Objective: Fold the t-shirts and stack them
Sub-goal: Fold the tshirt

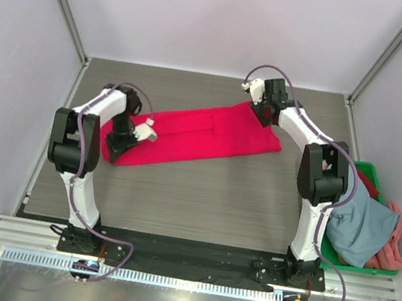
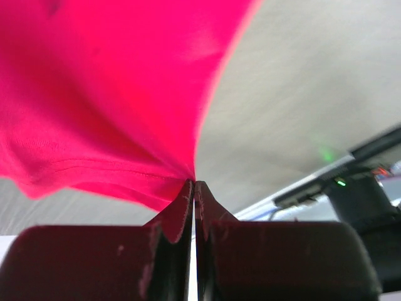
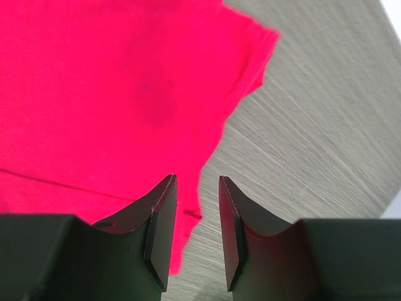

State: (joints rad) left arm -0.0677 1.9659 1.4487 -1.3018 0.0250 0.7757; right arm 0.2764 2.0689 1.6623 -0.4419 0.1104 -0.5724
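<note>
A bright crimson t-shirt [image 1: 195, 138] lies folded into a long strip slanting across the table. My left gripper [image 1: 117, 144] is at its near-left end. In the left wrist view the gripper [image 2: 193, 185] has its jaws shut on a pinch of the crimson cloth [image 2: 106, 94], which rises away from the tips. My right gripper [image 1: 262, 114] hovers over the strip's far-right end. In the right wrist view the gripper [image 3: 195, 183] is open, with the shirt's edge [image 3: 113, 94] on the table below the gap and nothing between the fingers.
A green crate [image 1: 378, 267] stands at the table's right edge. It holds a grey-blue shirt [image 1: 363, 220], a salmon-pink one [image 1: 395, 243] and a red one [image 1: 369, 181]. Bare wood-grain table [image 1: 201, 197] lies in front of the strip. White walls enclose the back and sides.
</note>
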